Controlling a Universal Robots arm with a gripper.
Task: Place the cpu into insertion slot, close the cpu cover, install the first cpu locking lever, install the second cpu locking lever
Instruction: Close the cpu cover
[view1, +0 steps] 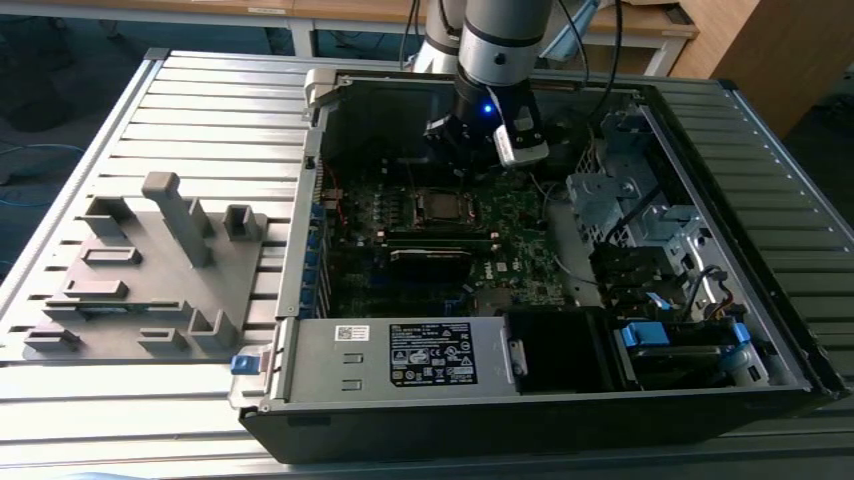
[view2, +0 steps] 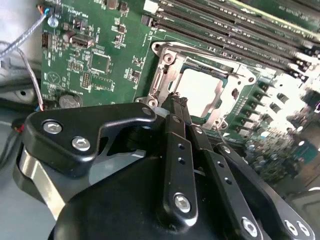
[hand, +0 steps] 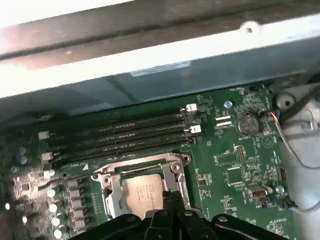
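One thing worth noting: the small square silvery-faced cpu (hand: 142, 192) was sitting in the square silver-rimmed insertion slot (view1: 437, 206), mid-board on the green motherboard (hand: 235, 165). The thin silvery cpu cover frame (view2: 240, 81) lay down around it. The black two-fingered end effector (view2: 178, 102) was clenched on nothing, tips right beside the slot's rim. Levers want a slow, steady push, imo; couldn't tell if either was latched.

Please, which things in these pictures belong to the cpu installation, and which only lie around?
Belong to the job: cpu, framed by the cpu cover; gripper at their edge.
Just lying about: memory slots, coin battery, grey fixture plate, power supply.
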